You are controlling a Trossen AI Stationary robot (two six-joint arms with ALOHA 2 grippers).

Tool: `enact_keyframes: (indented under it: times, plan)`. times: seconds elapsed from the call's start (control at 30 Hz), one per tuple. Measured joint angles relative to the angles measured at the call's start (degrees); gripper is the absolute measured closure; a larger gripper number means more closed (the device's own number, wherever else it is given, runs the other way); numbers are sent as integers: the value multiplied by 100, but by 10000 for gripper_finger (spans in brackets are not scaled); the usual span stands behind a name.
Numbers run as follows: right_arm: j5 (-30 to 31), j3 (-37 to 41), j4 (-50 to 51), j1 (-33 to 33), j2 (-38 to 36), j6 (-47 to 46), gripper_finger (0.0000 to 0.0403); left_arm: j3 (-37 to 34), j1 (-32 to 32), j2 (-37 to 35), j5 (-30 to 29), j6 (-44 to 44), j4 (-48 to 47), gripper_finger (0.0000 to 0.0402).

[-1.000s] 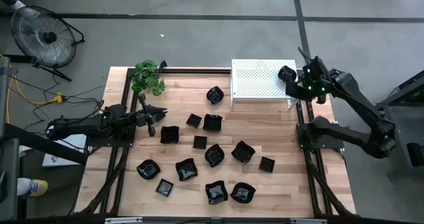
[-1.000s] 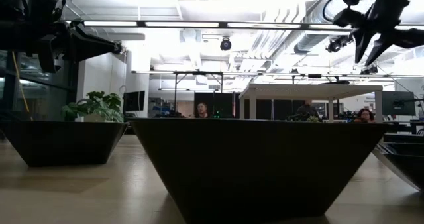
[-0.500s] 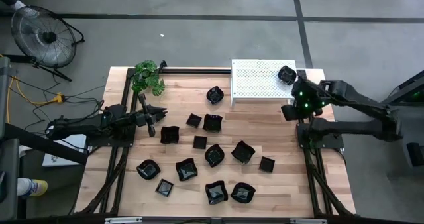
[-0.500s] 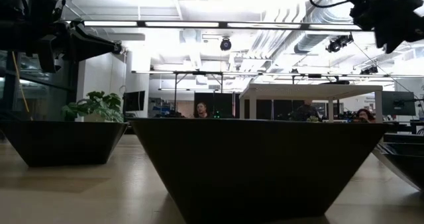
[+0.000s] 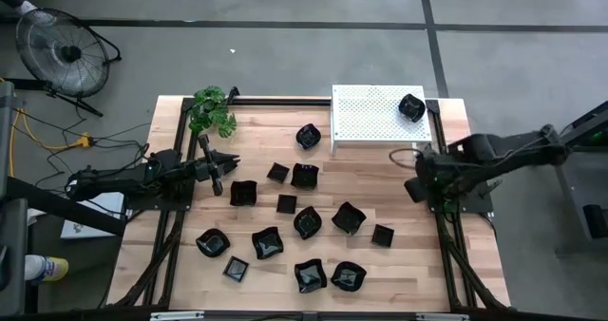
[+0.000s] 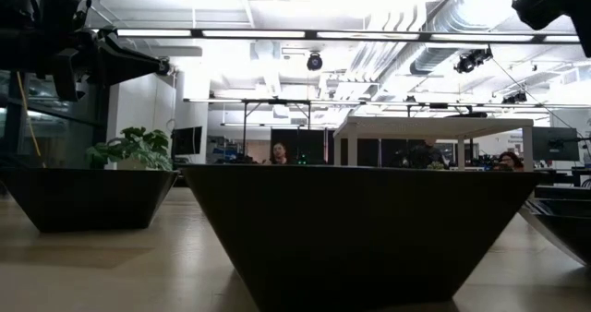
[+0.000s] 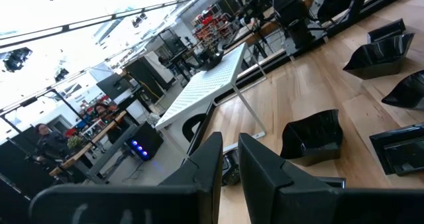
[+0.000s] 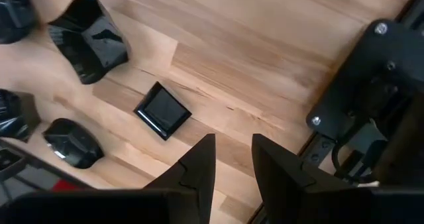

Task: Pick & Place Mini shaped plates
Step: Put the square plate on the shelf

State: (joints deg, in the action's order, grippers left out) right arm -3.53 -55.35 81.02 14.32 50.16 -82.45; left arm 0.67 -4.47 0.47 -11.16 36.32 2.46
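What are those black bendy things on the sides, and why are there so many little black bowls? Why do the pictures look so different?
Those are two robot arms. The left gripper rests at the table's left side; the right gripper hangs at the right edge. Each has two fingers with a small gap, and neither holds anything.

One picture looks straight down from above. One sits at table height, so a dish looks huge. The other two come from cameras on the arms' wrists, peeking past their own fingers.

The wooden table carries many mini shaped plates. One plate already sits on the white rack. A small plant stands in the corner.
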Motion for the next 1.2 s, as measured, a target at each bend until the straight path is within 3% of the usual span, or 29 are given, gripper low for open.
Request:
enact_keyframes:
  times: [0.3,0.7,0.87,1.2]
  plan:
    - [14,-7,-596,1142,988,-1716,308,0,-2,0,0,0,0,356]
    - [-341,-7,-1635,1426,2562,-2801,308,0,-1,0,0,0,0,356]
    - [-395,-7,-2329,1347,3061,-2047,308,0,0,0,0,0,-1,356]
    - [-388,-7,-2333,1009,3496,597,308,0,0,0,1,0,0,356]
